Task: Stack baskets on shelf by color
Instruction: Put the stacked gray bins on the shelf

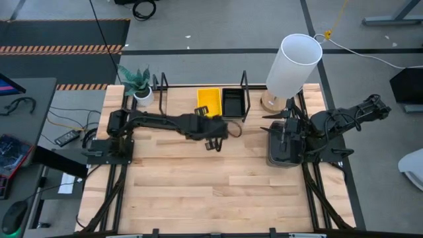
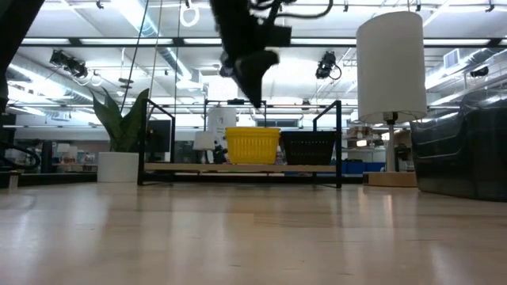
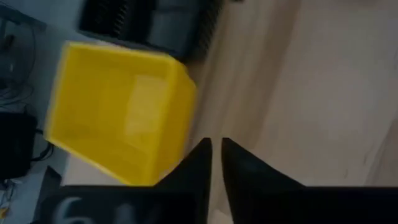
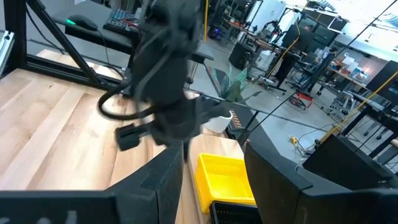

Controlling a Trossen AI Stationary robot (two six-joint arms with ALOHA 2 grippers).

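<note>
Nearby, lamp (image 1: 295, 64) beside shelf (image 1: 201, 114).

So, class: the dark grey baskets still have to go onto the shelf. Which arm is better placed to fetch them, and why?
Right. The right gripper hovers directly over the rounded dark grey plastic baskets, while the left gripper hangs, fingers closed, beside the low light-wood shelf, near the bright yellow plastic basket.
</note>
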